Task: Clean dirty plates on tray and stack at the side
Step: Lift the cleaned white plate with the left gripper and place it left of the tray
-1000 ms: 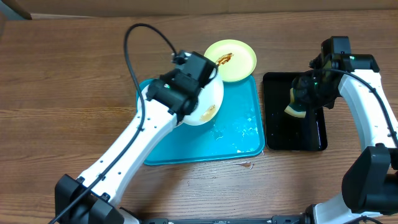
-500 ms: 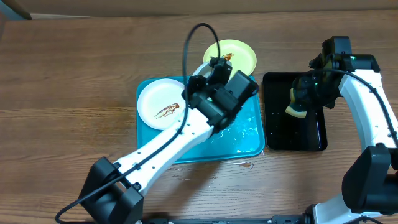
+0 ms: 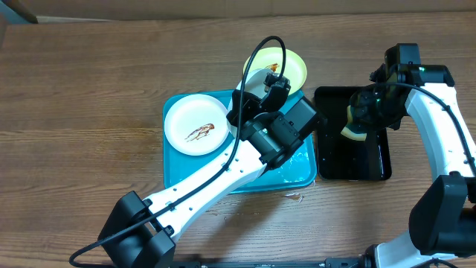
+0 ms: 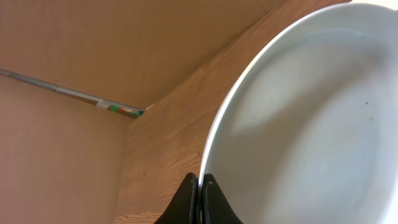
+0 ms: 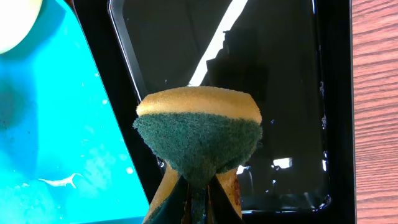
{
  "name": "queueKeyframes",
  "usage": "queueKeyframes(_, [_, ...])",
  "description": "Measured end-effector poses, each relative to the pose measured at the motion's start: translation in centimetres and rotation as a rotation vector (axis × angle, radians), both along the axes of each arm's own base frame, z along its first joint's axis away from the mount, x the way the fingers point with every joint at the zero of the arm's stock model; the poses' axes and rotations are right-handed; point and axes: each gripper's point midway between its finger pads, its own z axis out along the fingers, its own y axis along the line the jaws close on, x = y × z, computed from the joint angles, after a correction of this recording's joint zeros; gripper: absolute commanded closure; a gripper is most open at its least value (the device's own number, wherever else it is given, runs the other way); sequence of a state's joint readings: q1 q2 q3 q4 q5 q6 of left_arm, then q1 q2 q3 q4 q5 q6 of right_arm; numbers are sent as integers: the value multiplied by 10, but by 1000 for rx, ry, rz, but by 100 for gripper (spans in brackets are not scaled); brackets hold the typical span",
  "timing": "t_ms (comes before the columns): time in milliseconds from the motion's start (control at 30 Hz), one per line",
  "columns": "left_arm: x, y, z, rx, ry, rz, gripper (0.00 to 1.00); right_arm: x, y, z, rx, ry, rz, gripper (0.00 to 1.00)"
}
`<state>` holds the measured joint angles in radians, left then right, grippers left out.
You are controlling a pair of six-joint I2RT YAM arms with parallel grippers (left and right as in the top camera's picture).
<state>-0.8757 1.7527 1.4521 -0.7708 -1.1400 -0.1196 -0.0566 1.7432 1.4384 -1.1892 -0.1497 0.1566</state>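
Plainly, the left end effector (image 4: 200,194) was pinched onto the rim of a white plate (image 4: 298,124), holding it tilted above the table (image 3: 89,89). The face turned to its wrist camera showed no smear, though I could not tell top from underside. From above, that plate hung over the far edge of the turquoise tray (image 3: 301,170), partly covering the yellow-green plate (image 3: 294,65), which carried a brown smear. So did the other white plate (image 3: 195,126), lying in the tray's left part. The right end effector (image 5: 196,193) gripped a sponge (image 5: 198,134) above the black tray (image 5: 280,62), well apart. I judged this the carrying step: next, the plate must go left, away from the sponge.
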Motion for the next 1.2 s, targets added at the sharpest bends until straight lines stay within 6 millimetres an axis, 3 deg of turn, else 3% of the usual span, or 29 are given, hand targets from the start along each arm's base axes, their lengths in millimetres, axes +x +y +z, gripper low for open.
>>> queueKeyframes(500, [0, 0, 1, 24, 4, -5, 96, -1, 0, 0, 0, 3, 0, 96])
queueKeyframes(700, [-2, 16, -12, 36, 96, 6, 96, -2, 0, 0, -1, 6, 8, 96])
queueKeyframes(800, [1, 42, -18, -40, 162, 55, 96, -2, 0, 0, -1, 5, 16, 96])
queueKeyframes(933, [8, 95, -13, -259, 215, 162, 96, -2, 0, 0, -3, 4, 20, 96])
queueKeyframes(1100, [5, 187, 12, -566, 189, 331, 96, -2, 0, 0, -3, 3, 26, 96])
queueKeyframes(1200, [-2, 237, 14, -682, 173, 435, 96, -2, 0, 0, -3, 3, 26, 96])
